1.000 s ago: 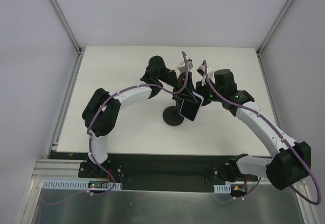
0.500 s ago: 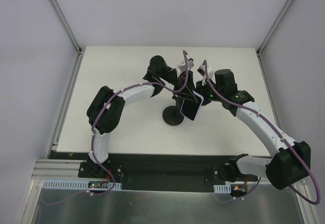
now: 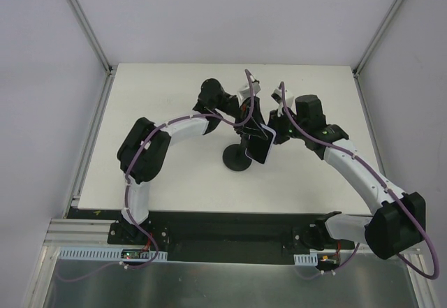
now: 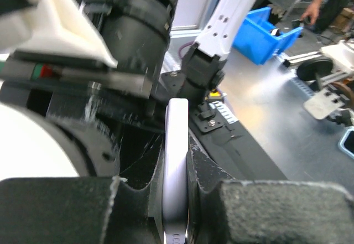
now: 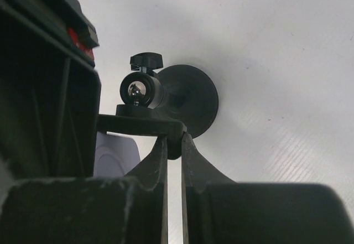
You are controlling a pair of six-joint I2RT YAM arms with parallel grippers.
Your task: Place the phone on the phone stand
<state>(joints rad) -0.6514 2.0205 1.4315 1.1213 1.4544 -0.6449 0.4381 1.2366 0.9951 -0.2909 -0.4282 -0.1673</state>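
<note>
The phone (image 3: 262, 145) is held edge-up over the phone stand, whose round disc base (image 3: 237, 160) rests on the white table. My left gripper (image 3: 251, 121) is shut on the phone; in the left wrist view its pale rim (image 4: 176, 161) is clamped between my two fingers. My right gripper (image 3: 276, 133) is shut on the end of the stand's clamp bracket (image 5: 141, 125), pinching it at the fingertips (image 5: 173, 142). The right wrist view also shows the disc base (image 5: 193, 100), the ball joint (image 5: 138, 89) and a pale corner of the phone (image 5: 115, 154).
The white table (image 3: 160, 98) has grey walls on three sides and a black rail along its near edge (image 3: 230, 221). Both arms meet above the stand. A blue bin (image 4: 260, 31) shows off the table in the left wrist view.
My left gripper has shifted slightly left and back with the phone, bringing it closer over the stand's top. The right gripper has held its place on the bracket.
</note>
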